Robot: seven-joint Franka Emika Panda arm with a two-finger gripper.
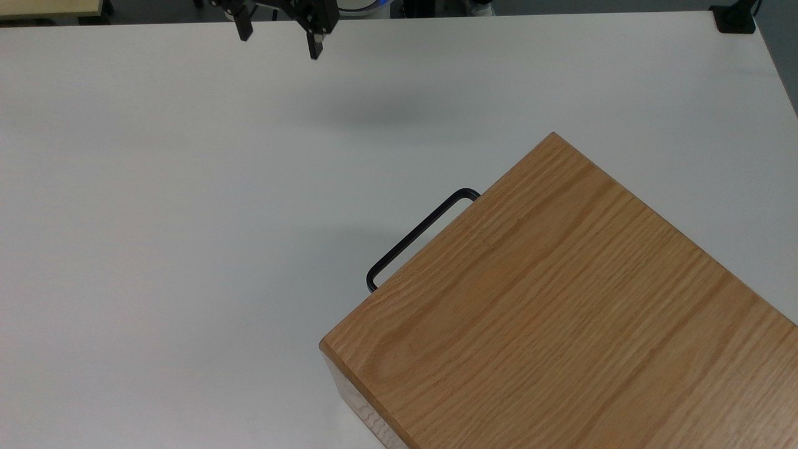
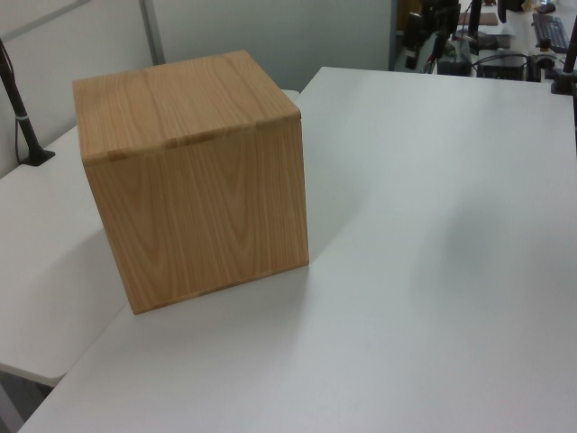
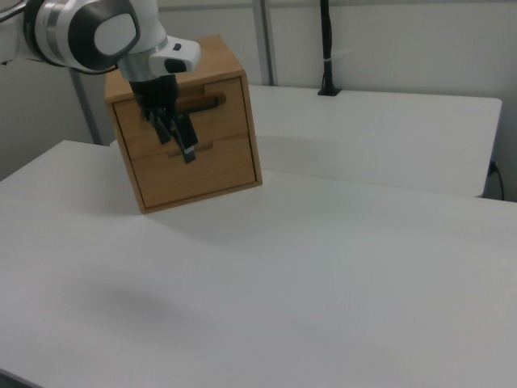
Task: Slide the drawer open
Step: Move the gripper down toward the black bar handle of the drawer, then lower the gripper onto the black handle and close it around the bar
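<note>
— Oak-grained box casing (image 1: pixel 561 299), standing on white desk (image 1: pixel 187 218) toward the top view's lower right?
— Yes. Shallow light-wood drawer (image 3: pixel 170 113) shut flush in its upper front, long thin black bar handle (image 1: pixel 421 237) jutting out.
— Black two-finger claw (image 1: pixel 280 37)?
— Fingers apart, gripping nothing, hanging over desk's far edge, well apart from handle.

White table (image 1: pixel 187 249), grey partition wall (image 3: pixel 404 40), black pole (image 3: pixel 326 44).
</note>
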